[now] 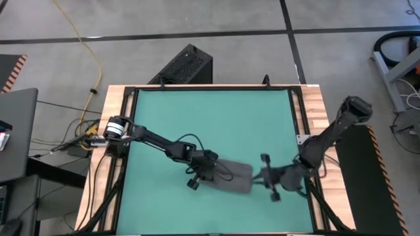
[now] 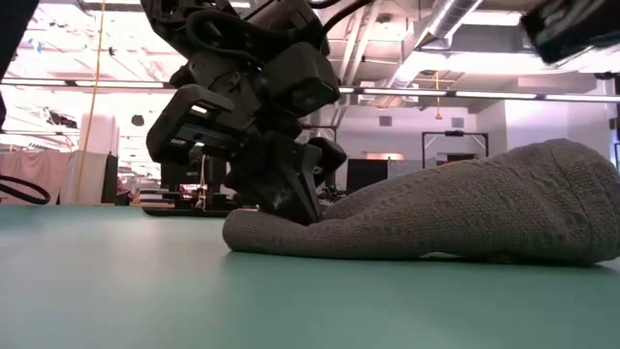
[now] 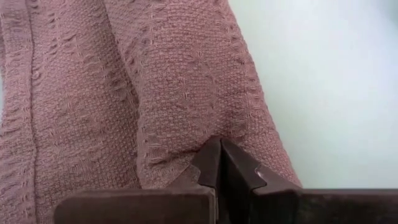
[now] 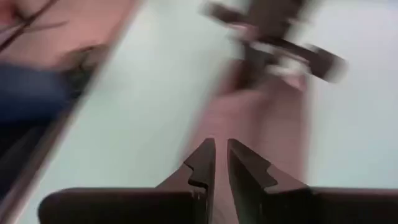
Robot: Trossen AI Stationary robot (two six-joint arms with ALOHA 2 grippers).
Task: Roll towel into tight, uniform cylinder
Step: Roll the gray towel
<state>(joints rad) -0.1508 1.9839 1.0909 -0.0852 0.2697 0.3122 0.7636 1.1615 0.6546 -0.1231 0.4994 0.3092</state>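
We see the towel (image 1: 234, 176) lying bunched on the near part of the teal mat (image 1: 210, 118). Our left gripper (image 3: 219, 163), fingers closed, presses on the towel's left end, likely anchoring it. Our right gripper (image 4: 221, 158) hangs at the towel's right end, fingers narrowly apart, gripping nothing we can see.

Towel (image 1: 235, 176) between left gripper (image 1: 211, 172); right gripper (image 1: 262, 176)
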